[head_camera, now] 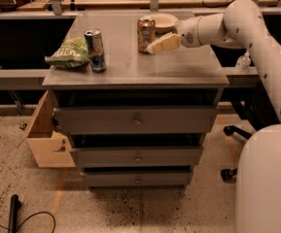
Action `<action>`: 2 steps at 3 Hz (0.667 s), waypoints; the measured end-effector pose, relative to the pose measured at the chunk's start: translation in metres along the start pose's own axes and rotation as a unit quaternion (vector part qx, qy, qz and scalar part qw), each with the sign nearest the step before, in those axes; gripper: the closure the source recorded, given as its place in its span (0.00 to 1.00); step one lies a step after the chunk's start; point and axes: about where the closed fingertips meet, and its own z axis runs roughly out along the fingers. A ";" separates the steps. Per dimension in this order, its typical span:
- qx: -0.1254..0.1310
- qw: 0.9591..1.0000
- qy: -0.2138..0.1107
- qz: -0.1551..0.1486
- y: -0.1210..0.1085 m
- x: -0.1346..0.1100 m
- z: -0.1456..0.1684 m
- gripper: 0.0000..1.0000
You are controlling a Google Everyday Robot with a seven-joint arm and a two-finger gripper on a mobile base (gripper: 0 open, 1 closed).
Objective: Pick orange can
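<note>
The orange can [146, 33] stands upright at the back middle of the grey drawer cabinet's top [179, 67]. It has an orange-gold mottled body and a silver top. My gripper [154, 47], cream-coloured, reaches in from the right at the end of the white arm. Its tip is right beside the can's lower right side, at or nearly at contact. The can stands on the cabinet top and is not lifted.
A slim blue-and-silver can [96, 49] and a green chip bag [69, 53] sit at the top's left. A pale bowl [165, 20] lies behind the orange can. A cardboard box [45, 142] stands left of the drawers. A chair base [230, 171] is on the floor at right.
</note>
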 end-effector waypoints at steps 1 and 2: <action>-0.009 0.999 -0.035 0.001 -0.015 0.001 0.033 0.00; -0.013 0.998 -0.061 0.012 -0.025 0.005 0.065 0.17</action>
